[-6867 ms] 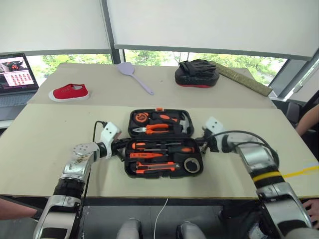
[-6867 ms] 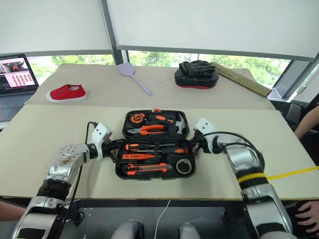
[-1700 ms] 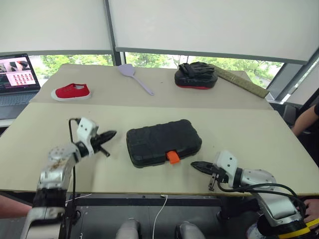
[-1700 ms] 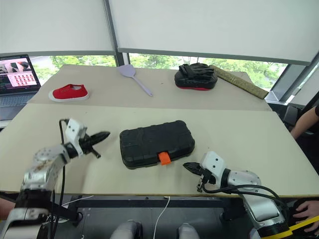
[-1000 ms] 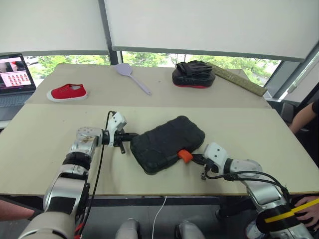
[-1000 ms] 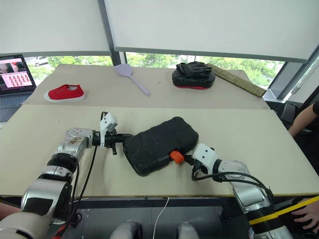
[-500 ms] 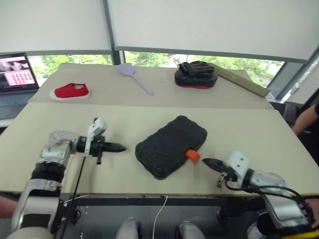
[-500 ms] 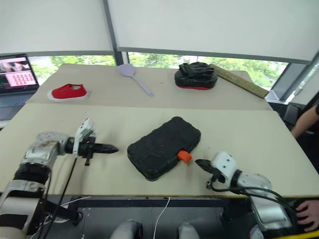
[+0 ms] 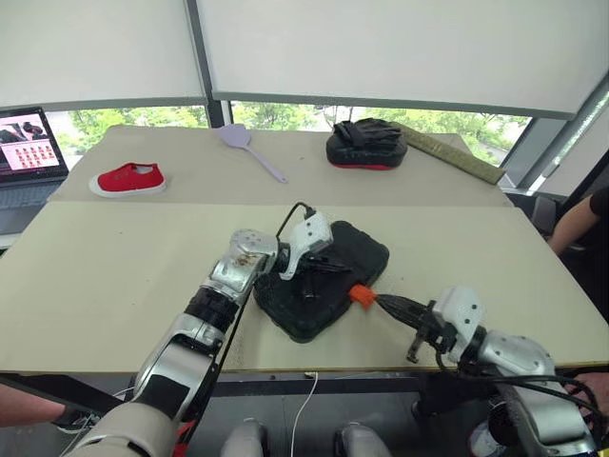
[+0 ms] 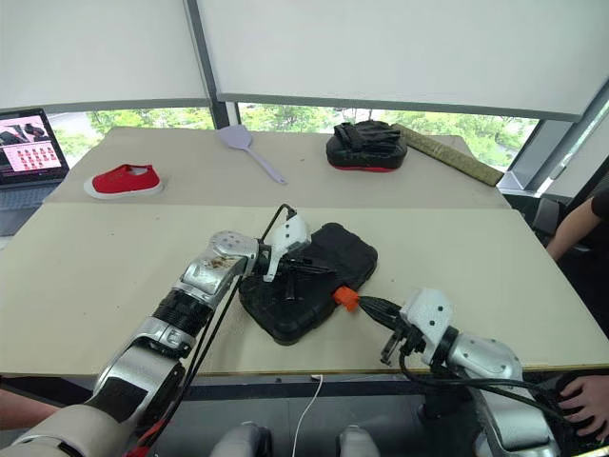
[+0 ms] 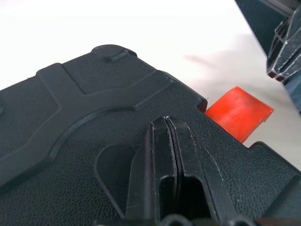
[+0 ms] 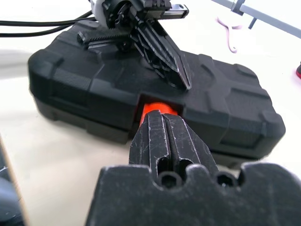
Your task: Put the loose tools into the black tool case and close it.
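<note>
Left arm reaching in from lower left, forearm angled across toward centre, wrist turned so left gripper [image 9: 328, 268] points rightward and slightly down. Fingers [image 11: 165, 155] pressed together, no gap, tips resting on top of black tool case [image 9: 362, 249]. Right arm entering from lower right, forearm low near bench edge, right gripper [image 9: 383, 303] pointing roughly level toward left. Its fingers [image 12: 162, 136] likewise closed flat against each other, tips at orange latch [image 12: 157, 107], nothing held between them.

Bare tabletop [image 9: 114, 286] around the closed case [image 9: 324, 286] (left hand [image 9: 335, 269] atop)
</note>
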Tool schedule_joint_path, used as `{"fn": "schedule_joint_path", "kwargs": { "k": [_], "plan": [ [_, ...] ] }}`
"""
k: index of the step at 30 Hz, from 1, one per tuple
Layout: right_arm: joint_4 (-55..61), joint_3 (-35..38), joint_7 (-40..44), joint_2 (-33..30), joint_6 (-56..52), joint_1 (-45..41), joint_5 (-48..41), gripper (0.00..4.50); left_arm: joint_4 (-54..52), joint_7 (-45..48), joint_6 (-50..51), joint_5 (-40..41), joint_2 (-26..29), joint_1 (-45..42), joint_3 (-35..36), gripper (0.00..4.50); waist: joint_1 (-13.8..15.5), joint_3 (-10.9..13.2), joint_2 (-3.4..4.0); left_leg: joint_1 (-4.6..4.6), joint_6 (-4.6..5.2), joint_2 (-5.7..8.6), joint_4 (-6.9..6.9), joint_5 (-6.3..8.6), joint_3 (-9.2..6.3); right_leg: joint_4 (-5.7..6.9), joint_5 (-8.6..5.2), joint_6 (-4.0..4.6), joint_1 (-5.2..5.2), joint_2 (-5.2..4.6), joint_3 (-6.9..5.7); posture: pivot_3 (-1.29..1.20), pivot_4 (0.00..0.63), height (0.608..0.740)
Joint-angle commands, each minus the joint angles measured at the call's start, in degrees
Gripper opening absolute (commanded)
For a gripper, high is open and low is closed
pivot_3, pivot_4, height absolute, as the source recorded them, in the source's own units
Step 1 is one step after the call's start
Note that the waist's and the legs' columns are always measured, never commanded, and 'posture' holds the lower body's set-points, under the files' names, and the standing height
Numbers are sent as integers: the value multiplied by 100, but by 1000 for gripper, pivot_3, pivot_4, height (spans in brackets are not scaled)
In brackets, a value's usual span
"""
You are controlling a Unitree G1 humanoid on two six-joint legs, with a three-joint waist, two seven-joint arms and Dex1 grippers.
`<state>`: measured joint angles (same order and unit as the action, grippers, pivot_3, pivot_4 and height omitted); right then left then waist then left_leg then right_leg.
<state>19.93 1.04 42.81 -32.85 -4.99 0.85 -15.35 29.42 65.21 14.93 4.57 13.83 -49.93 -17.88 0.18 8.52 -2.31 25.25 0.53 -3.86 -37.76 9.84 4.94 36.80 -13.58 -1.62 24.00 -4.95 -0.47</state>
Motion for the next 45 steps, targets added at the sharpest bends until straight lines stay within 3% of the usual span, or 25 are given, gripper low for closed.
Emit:
{"fn": "schedule_joint_path", "kwargs": {
  "k": [1,10,27,33,45],
  "plan": [
    [-154,-101,-125,36,-89,-185,185,0,101,-119,271,-213,102,434,-173,55,1,-13,0,-1,0,1,0,0,0,0,-1,0,-1,-1,0,0,150,740],
    [-1137,-594,-120,82,421,-412,916,0,-46,-280,317,-149,285,567,28,55,-95,-46,32,-8,3,-2,4,2,1,2,-4,7,-2,1,1,0,150,740],
    [-1763,-749,-200,728,430,-1177,952,0,-133,-379,419,-183,259,648,-6,55,-118,-48,36,-11,2,-6,5,2,2,10,-6,2,5,11,13,0,150,740],
    [-1092,-680,13,737,94,-1170,538,0,-372,-250,1047,-243,421,837,-219,55,-148,-49,37,-12,2,-11,6,2,2,11,-6,3,7,19,19,0,150,740],
    [-354,-548,332,119,-787,-709,380,0,-522,-316,1077,-184,404,1010,-207,55,-130,-59,30,-92,-4,-3,57,9,9,3,-10,12,-11,54,97,0,150,740]
  ]
}}
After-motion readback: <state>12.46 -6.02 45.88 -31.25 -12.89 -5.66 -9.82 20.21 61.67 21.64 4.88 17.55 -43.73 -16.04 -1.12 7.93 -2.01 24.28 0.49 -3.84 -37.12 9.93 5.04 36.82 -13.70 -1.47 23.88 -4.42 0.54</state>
